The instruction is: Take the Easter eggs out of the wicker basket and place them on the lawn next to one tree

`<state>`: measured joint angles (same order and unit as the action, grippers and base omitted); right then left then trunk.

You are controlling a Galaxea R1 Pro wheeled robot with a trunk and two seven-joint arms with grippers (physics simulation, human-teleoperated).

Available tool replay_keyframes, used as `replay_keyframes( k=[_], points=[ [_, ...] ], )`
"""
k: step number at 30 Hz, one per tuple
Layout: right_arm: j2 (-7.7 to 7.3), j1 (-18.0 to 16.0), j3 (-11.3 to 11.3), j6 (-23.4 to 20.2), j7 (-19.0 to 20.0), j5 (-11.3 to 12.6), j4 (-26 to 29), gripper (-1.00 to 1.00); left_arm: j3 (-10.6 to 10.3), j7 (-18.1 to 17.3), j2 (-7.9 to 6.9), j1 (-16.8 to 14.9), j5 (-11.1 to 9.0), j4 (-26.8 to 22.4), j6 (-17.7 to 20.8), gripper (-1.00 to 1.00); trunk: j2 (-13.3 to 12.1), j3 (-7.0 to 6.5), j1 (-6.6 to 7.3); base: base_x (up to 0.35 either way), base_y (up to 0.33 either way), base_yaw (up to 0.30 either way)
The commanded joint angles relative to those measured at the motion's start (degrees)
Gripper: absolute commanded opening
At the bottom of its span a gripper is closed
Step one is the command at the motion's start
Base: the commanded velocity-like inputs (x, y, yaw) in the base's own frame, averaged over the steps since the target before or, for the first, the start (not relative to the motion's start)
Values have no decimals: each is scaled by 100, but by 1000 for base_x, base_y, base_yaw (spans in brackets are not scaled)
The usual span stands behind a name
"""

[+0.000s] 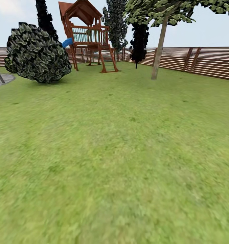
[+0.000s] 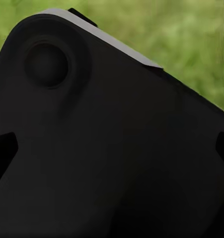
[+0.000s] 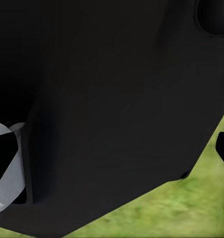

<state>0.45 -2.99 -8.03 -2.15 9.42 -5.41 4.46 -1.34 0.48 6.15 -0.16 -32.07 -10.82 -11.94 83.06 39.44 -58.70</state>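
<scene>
The head view looks over a wide lawn (image 1: 121, 152) of short green grass; no eggs and no basket are in sight, so I cannot say where they are. A tree (image 1: 159, 51) with a pale, straight trunk stands near the far right edge of the lawn, close to the brown fence (image 1: 209, 62); a wooden play tower (image 1: 89, 37) with a bit of blue slide (image 1: 67, 42) stands at the far edge; a big round bush (image 1: 36, 54) sits toward the far left, beside a grey gravel patch (image 1: 1, 79). Each wrist view is mostly a big black robot part with a strip of grass behind it; I cannot tell if the jaws are apart or together on either arm. It looks like the robot is on its way somewhere. What could go wrong: it could roll past the basket because the basket is small; it could bump the bush if it turns too wide.
</scene>
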Motion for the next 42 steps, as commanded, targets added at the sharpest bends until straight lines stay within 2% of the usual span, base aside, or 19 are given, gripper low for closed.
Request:
replay_keyframes(
  k=[1,42],
  points=[
    [-1,0,-6,-23,12,-55,11,100,-15,5,0,-2,-28,1,-19,100,2,4,-3,343,-89,0],
    [-1,0,-6,-23,12,-55,11,100,-15,5,0,-2,-28,1,-19,100,2,4,-3,343,-89,0]
  ],
)
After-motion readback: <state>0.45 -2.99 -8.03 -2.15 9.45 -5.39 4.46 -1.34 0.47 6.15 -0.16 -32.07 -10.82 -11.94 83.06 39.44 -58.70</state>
